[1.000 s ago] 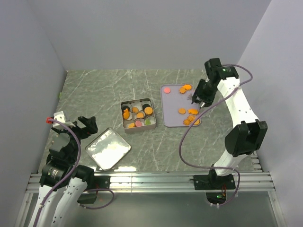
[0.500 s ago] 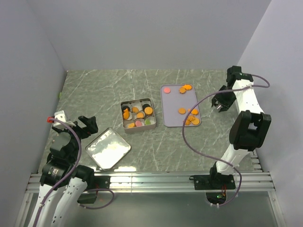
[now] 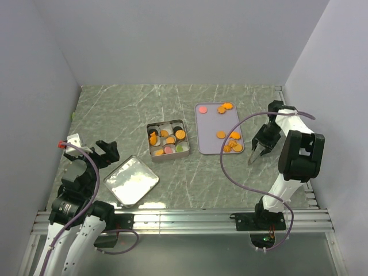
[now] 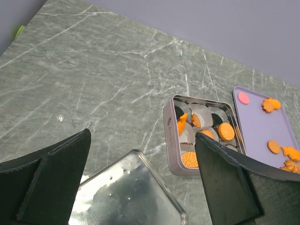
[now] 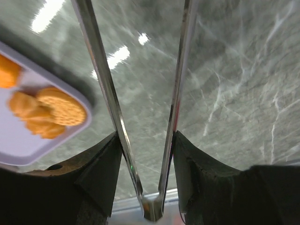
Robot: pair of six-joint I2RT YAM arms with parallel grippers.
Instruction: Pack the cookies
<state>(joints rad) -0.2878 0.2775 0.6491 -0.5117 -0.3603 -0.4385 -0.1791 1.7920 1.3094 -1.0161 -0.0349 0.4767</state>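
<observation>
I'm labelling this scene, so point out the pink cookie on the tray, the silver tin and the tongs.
pink cookie (image 4: 243, 97): left wrist view, its centre.
silver tin (image 4: 169, 140): left wrist view, its outer side wall.
tongs (image 5: 101, 70): right wrist view, the left metal arm.

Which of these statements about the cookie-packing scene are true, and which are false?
1. The right gripper holds metal tongs. True.
2. The tongs hang over the lavender tray. False: they are over bare table beside it.
3. The left gripper is open. True.
4. The lid covers the tin. False: it lies apart on the table.
5. All cookies are in the tin. False: several lie on the tray.
</observation>
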